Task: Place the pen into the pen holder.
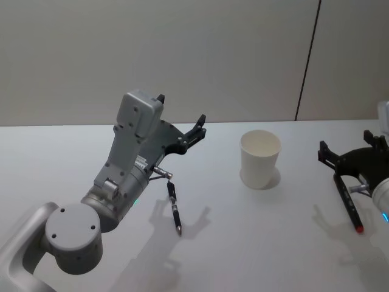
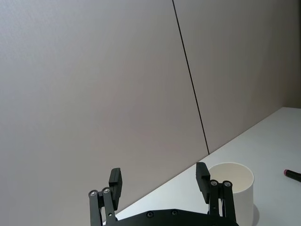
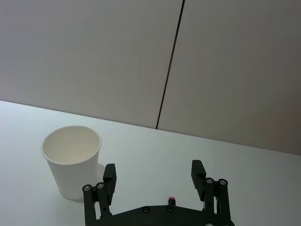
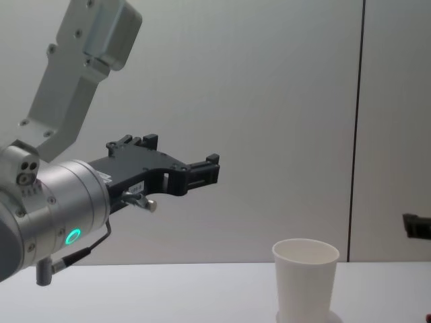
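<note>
A black pen [image 1: 175, 207] lies on the white table, left of the pen holder [image 1: 260, 158], a white paper cup standing upright and empty. A second black pen [image 1: 349, 204] with a red end lies at the right. My left gripper [image 1: 181, 108] hangs open and empty in the air above the first pen, pointing toward the cup [image 2: 233, 183]. My right gripper [image 1: 344, 141] is open and empty low over the second pen, whose red tip [image 3: 171, 201] shows between its fingers. In the chest view the left gripper [image 4: 182, 151] is higher than the cup [image 4: 304, 279] and to its left.
Bare white table [image 1: 255, 243] spreads around the cup and pens. A grey wall with a dark vertical seam [image 1: 307, 61] stands behind. In the left wrist view the red-ended pen [image 2: 292, 174] lies beyond the cup.
</note>
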Motion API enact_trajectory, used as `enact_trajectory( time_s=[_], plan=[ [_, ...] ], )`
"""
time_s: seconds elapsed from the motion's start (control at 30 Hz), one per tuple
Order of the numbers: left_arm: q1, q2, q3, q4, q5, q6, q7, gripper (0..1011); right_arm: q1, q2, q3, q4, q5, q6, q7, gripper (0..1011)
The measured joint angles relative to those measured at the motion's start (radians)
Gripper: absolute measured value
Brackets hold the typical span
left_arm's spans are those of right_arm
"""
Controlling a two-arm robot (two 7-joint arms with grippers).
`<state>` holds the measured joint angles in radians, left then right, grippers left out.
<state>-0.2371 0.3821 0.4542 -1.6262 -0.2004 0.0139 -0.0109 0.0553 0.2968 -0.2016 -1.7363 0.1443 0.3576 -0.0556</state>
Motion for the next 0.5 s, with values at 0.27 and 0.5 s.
enact_trajectory(
  time_s=[0.27,0.5],
  plan=[
    [0.000,0.000,0.000,0.000,0.000,0.000,0.000,1000,0.013,0.005,0.016,0.019,0.010,0.062,0.004,1002],
    [0.000,0.000,0.000,0.000,0.000,0.000,0.000,1000,0.037,-0.001,0.027,0.048,0.018,0.125,0.001,1002]
  ],
)
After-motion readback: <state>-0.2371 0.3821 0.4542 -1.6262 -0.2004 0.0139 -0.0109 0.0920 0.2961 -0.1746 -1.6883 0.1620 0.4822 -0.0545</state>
